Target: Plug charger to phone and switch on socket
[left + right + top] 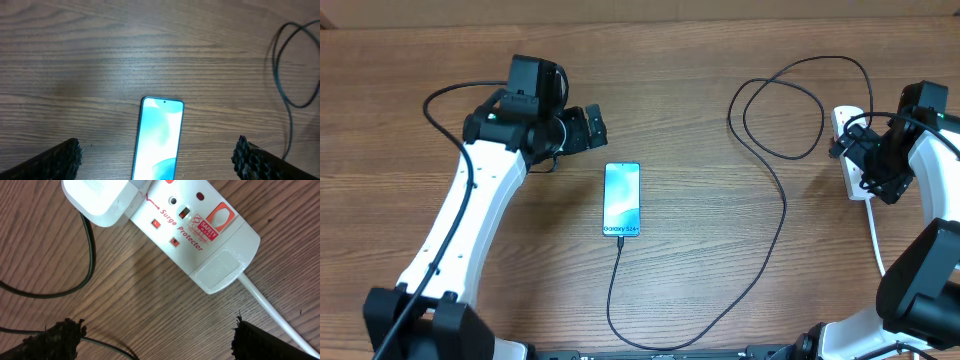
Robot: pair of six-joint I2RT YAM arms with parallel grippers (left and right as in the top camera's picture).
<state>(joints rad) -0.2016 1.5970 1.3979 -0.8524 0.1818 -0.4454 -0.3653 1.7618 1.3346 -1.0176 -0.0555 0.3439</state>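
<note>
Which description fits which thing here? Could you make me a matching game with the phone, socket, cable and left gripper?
Things:
1. phone
2. socket
3. cable
4. left gripper

Descriptions:
A. white with red lettering
B. open, holding nothing
C. black, looped on the table
D. screen lit, mid-table

Pairs: 1-D, 2-A, 3-C, 4-B
</note>
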